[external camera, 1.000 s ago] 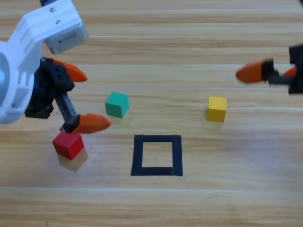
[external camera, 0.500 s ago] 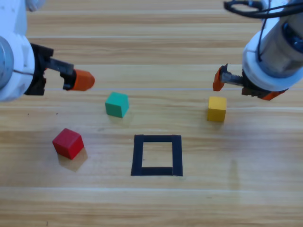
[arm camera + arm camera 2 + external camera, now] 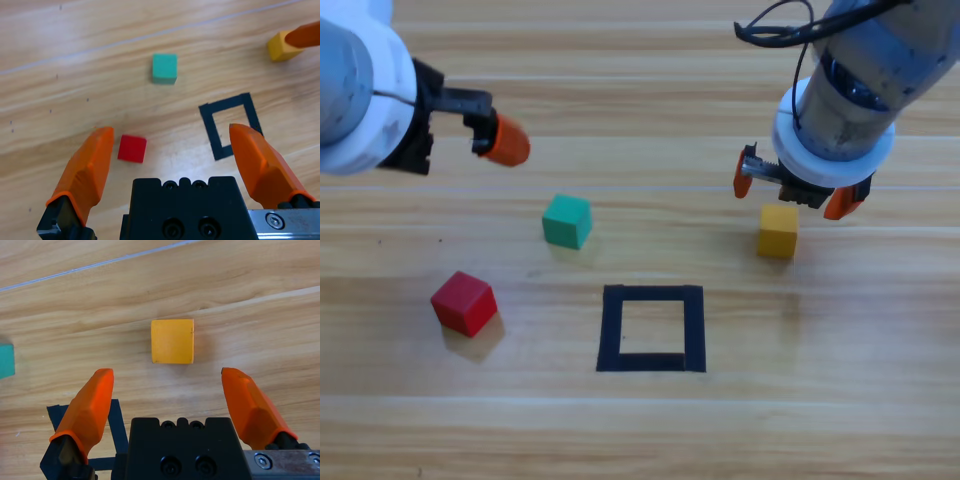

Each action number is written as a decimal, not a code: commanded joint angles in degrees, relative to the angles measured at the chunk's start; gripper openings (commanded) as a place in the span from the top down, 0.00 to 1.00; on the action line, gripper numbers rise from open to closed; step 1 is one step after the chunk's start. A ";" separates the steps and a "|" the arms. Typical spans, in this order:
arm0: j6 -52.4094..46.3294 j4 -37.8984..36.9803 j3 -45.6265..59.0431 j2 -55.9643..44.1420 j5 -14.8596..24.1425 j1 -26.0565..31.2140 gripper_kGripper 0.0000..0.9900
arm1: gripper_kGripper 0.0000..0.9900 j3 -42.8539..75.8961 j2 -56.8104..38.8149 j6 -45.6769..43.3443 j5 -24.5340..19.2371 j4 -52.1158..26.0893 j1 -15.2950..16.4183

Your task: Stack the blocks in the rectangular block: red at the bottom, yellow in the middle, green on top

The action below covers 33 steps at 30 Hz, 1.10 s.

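Overhead, right gripper (image 3: 790, 187) spread above yellow (image 3: 778, 231) — green (image 3: 567, 221), red (image 3: 464, 303) apart.

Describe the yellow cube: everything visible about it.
The yellow cube is a small, plain, matte block with sharp edges and even faces, unmarked. It sits flat on the wooden table, up and to the right of the black tape rectangle, outside it. Nothing touches it. The right gripper hangs over its far side, jaws open; in the right wrist view the cube lies ahead, between them.
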 commanded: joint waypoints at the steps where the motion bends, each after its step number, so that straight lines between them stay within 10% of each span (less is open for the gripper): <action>1: -5.48 12.76 -11.91 10.60 -0.07 1.84 0.00 | 0.04 -1.74 5.16 -0.63 1.17 0.98 -3.21; 33: -52.24 16.71 -12.17 28.00 -11.67 10.72 0.00 | 0.10 -4.64 11.84 -3.35 6.45 1.77 -6.11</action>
